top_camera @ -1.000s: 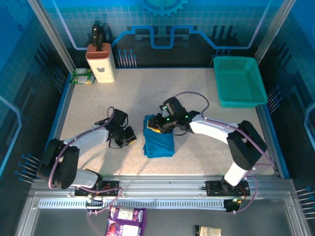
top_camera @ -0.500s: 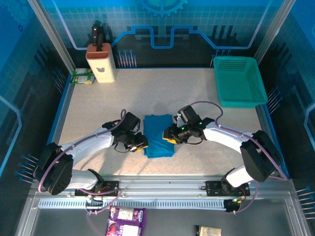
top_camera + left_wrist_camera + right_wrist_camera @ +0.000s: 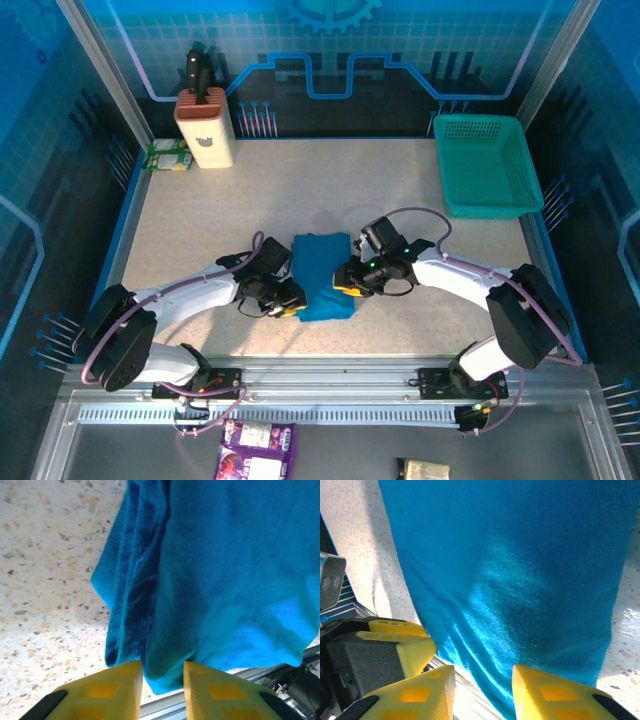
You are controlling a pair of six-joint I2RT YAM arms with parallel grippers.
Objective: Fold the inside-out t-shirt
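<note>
The inside-out t-shirt (image 3: 325,275) lies folded into a small blue rectangle at the middle of the table. My left gripper (image 3: 290,304) sits at its near left corner. In the left wrist view the yellow fingers (image 3: 120,685) stand apart, with the t-shirt's (image 3: 225,570) near corner lying between the tips of the left gripper (image 3: 162,667). My right gripper (image 3: 346,284) is at the shirt's right edge. Its jaws (image 3: 482,672) are open over the t-shirt's (image 3: 520,555) right edge. The left gripper's fingers (image 3: 405,640) show across the cloth there.
A teal mesh basket (image 3: 487,165) stands at the back right. A knife block (image 3: 205,128) and a green packet (image 3: 167,155) are at the back left. The metal front rail (image 3: 330,375) runs just near of the shirt.
My left gripper moved right to the shirt's near left corner and its jaws opened. My right gripper came off the top of the shirt to its right edge.
</note>
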